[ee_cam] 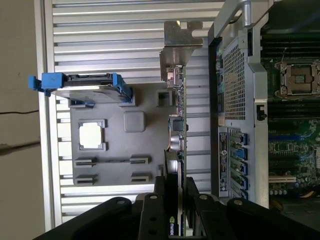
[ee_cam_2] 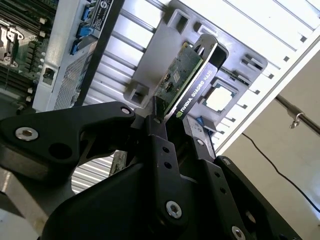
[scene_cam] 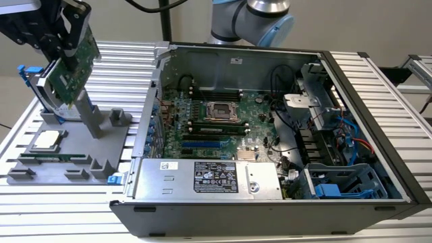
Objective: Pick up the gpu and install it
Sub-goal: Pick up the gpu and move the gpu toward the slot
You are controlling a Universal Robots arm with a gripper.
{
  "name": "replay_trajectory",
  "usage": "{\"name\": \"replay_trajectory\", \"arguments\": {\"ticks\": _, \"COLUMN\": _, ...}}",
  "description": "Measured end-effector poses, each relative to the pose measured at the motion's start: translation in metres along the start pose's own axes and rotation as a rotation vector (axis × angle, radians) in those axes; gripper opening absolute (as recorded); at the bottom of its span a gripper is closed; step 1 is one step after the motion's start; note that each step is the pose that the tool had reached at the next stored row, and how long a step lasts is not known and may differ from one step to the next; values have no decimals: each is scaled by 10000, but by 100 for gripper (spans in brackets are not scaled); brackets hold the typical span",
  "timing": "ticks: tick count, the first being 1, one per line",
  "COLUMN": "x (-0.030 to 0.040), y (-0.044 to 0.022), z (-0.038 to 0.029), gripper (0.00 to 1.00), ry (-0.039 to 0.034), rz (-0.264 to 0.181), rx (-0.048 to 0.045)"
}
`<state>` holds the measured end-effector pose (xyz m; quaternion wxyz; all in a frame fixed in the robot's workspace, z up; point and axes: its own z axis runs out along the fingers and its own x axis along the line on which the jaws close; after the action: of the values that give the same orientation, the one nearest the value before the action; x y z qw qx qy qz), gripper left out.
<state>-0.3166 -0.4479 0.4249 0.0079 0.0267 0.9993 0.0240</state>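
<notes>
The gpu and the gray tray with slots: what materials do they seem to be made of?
The gpu: green matte board, likely fibreglass laminate, judging by the colour and soldered parts. Its end bracket looks like bare sheet metal, silvery with a dull shine. The gray tray: even matte gray with moulded ribs, probably plastic.

- The gripper (scene_cam: 70, 49) runs off the exterior view's top edge and covers the gpu's (scene_cam: 76, 71) upper edge.
- The gpu hides most of the hard drive (scene_cam: 42, 88) behind it.
- The arm (scene_cam: 253, 17) is cut off at the top.
</notes>
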Motion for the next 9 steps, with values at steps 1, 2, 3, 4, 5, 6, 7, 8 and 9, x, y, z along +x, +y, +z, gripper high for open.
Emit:
{"name": "replay_trajectory", "arguments": {"ticks": 1, "x": 0, "y": 0, "z": 0, "gripper": 0, "ry": 0, "rz": 0, "rx": 1}}
{"name": "replay_trajectory", "arguments": {"ticks": 2, "x": -4, "y": 0, "z": -1, "gripper": 0, "ry": 0, "rz": -2, "rx": 0}}
{"name": "replay_trajectory", "arguments": {"ticks": 3, "x": -12, "y": 1, "z": -1, "gripper": 0, "ry": 2, "rz": -1, "rx": 2}}
{"name": "replay_trajectory", "arguments": {"ticks": 4, "x": -22, "y": 1, "z": -1, "gripper": 0, "ry": 1, "rz": 0, "rx": 1}}
{"name": "replay_trajectory", "arguments": {"ticks": 5, "x": -34, "y": 2, "z": 1, "gripper": 0, "ry": 0, "rz": 0, "rx": 0}}
{"name": "replay_trajectory", "arguments": {"ticks": 6, "x": -46, "y": 2, "z": 1, "gripper": 0, "ry": 0, "rz": 0, "rx": 0}}
{"name": "replay_trajectory", "arguments": {"ticks": 7, "x": -59, "y": 3, "z": 1, "gripper": 0, "ry": 1, "rz": 0, "rx": 0}}
{"name": "replay_trajectory", "arguments": {"ticks": 8, "x": -73, "y": 4, "z": 1, "gripper": 0, "ry": 0, "rz": 0, "rx": -1}}
{"name": "replay_trajectory", "arguments": {"ticks": 9, "x": -87, "y": 5, "z": 1, "gripper": 0, "ry": 1, "rz": 0, "rx": 1}}
